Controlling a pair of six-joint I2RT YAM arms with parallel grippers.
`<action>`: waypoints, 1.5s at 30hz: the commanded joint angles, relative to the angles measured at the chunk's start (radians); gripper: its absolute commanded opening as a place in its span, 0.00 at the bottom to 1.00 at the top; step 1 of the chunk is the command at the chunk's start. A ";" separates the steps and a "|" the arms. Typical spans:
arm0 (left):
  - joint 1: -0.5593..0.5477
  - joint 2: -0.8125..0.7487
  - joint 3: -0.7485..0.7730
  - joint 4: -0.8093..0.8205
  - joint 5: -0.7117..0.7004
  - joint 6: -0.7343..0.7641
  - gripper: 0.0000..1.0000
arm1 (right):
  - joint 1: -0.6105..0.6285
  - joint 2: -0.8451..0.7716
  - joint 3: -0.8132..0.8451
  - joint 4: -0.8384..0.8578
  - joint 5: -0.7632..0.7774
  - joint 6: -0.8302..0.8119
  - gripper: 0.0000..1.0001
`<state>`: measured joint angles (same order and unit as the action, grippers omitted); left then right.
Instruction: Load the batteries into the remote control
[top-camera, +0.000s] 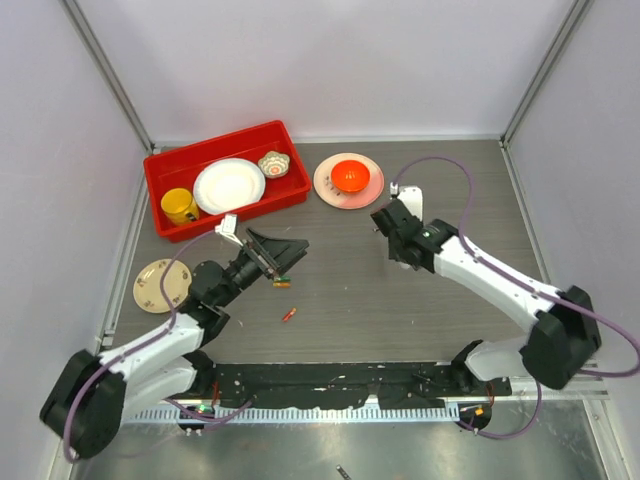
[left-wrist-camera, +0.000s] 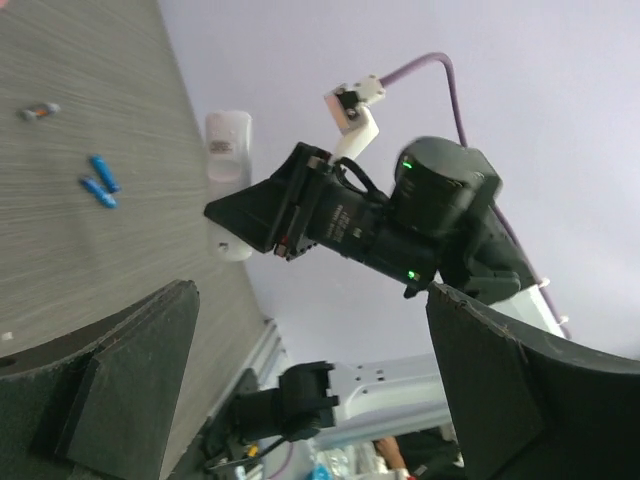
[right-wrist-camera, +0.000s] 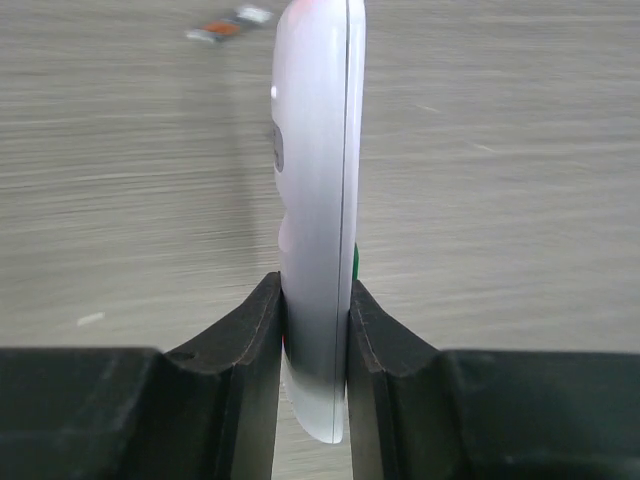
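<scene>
Both wrist views show the grip: the right gripper (right-wrist-camera: 315, 300) is clamped on the white remote (right-wrist-camera: 318, 150), held edge-on above the table (right-wrist-camera: 500, 150). Only the left wrist view shows two blue batteries (left-wrist-camera: 104, 173) lying close together. The overhead view shows an orange battery (top-camera: 288, 314) mid-table, toward the near edge. The left gripper (top-camera: 280, 250), rolled sideways over the middle, stands wide open and empty. The right arm reaches in from the near right corner.

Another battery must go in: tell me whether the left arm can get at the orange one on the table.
Probably yes: the left gripper is open, and the orange battery lies in the open on the table close by, nothing between.
</scene>
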<state>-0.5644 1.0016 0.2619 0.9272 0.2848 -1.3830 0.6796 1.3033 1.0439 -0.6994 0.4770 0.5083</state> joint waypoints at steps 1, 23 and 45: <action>-0.002 -0.179 0.039 -0.442 -0.117 0.173 1.00 | -0.132 0.151 0.091 -0.166 0.385 -0.109 0.01; 0.000 -0.285 0.036 -0.742 -0.084 0.256 0.93 | -0.414 0.820 0.409 -0.170 0.223 -0.263 0.07; 0.000 -0.244 0.017 -0.729 -0.053 0.225 0.93 | -0.376 0.692 0.379 -0.112 0.034 -0.180 0.58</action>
<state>-0.5644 0.7708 0.2764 0.1741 0.2104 -1.1507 0.2668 2.0212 1.3972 -0.8413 0.6292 0.2718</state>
